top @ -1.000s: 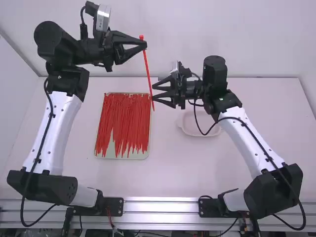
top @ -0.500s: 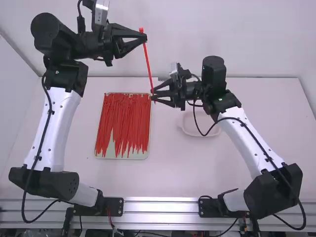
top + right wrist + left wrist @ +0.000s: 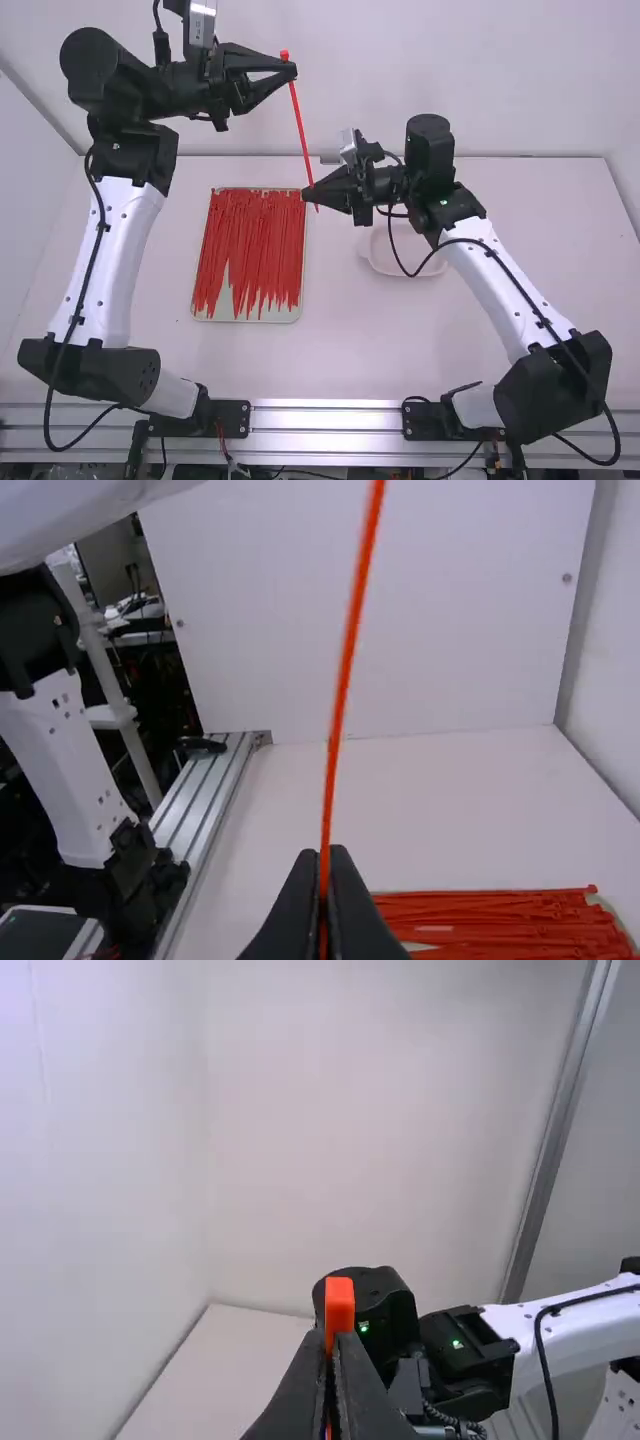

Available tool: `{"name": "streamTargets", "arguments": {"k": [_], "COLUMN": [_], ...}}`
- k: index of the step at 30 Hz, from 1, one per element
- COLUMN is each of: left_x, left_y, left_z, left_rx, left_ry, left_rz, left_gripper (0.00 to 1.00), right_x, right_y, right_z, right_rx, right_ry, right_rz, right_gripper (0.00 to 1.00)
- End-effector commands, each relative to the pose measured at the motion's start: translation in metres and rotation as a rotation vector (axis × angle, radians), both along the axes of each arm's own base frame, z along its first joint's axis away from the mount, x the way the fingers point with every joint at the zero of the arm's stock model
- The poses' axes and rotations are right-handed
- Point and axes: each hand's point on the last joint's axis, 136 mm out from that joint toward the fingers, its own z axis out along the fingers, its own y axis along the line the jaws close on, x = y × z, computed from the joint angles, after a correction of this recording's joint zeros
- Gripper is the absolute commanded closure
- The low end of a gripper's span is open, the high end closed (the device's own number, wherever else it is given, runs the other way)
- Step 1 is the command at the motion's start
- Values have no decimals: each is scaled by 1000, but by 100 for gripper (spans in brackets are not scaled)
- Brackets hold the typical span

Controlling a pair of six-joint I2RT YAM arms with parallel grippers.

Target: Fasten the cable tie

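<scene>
- Our left arm's jaws were closed on the head end of the red cable tie [image 3: 299, 130], high above the tabletop [image 3: 350, 320].
- Our right arm's jaws were pinched on its lower tip, over the far right corner of the tray [image 3: 246, 317] of spare ties [image 3: 250, 250].
- The tie ran straight, nearly upright, between them.

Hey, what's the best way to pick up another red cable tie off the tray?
Grip the outermost tie near its head, coming straight down and pinching across its width. The ties lie flat and tightly packed, so only an edge one leaves room beside it.
</scene>
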Motion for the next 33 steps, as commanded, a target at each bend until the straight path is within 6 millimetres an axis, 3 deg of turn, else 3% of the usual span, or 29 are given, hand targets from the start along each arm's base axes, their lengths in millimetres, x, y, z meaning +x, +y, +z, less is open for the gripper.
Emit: {"name": "streamTargets", "arguments": {"k": [1,6,7,8,13,14,15,21,24,33], "left_x": [-3,0,1,2,7,8,10,20,23,40], "left_y": [-2,-2,-2,-3,-2,-3,-3,4,8,22], "left_z": [7,2,0,-2,-11,-14,-19,-47,-59,-66], "left_rx": [-7,5,7,14,35,44,54,114,140,150], "left_ry": [-27,-27,-24,-31,-33,-35,-30,1,2,49], "left_rz": [1,11,12,12,28,26,30,65,78,180], "left_gripper": [98,94,88,71,30,11,2,1,1,1], "right_x": [-6,-5,-5,-4,3,4,6,18,35,75], "right_y": [-4,-4,-4,-3,-3,-3,-5,-18,-27,-57], "right_z": [10,8,9,9,7,6,7,6,5,6], "right_rx": [10,5,6,6,-6,-7,-6,-9,-22,-38], "right_ry": [-21,-18,-19,-21,-18,-18,-18,-3,50,71], "right_rz": [8,-2,-2,-3,-47,-51,-56,-103,-191,-398], "right_gripper": [100,100,100,100,100,100,100,100,100,100]}}
